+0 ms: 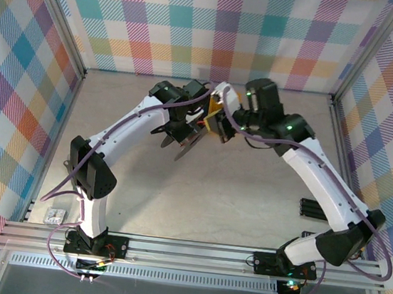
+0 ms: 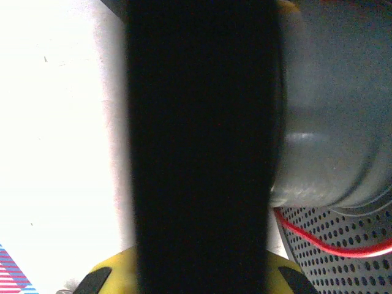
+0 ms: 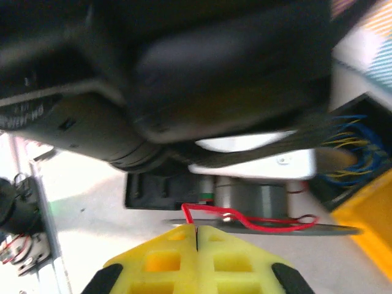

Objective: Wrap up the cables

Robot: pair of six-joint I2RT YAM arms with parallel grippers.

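A thin red cable (image 3: 263, 223) comes out from between my right gripper's (image 3: 196, 229) yellow fingertips, which are shut on it. It loops right along a grey spool (image 3: 257, 199) and its flat disc. Blue and yellow strands (image 3: 349, 138) fan out at the right. In the left wrist view, the red cable (image 2: 331, 248) lies on the spool's perforated disc (image 2: 343, 269), below the grey drum (image 2: 331, 122). My left gripper (image 2: 199, 263) is shut on a broad black piece (image 2: 202, 141) beside the drum. From above, both grippers (image 1: 182, 129) (image 1: 213, 124) meet mid-table at the back.
A black box (image 1: 314, 208) lies on the table beside the right arm. A small grey item (image 1: 54, 217) sits at the near left corner. Checked walls close the table on three sides, with an aluminium rail (image 1: 191, 250) along the near edge.
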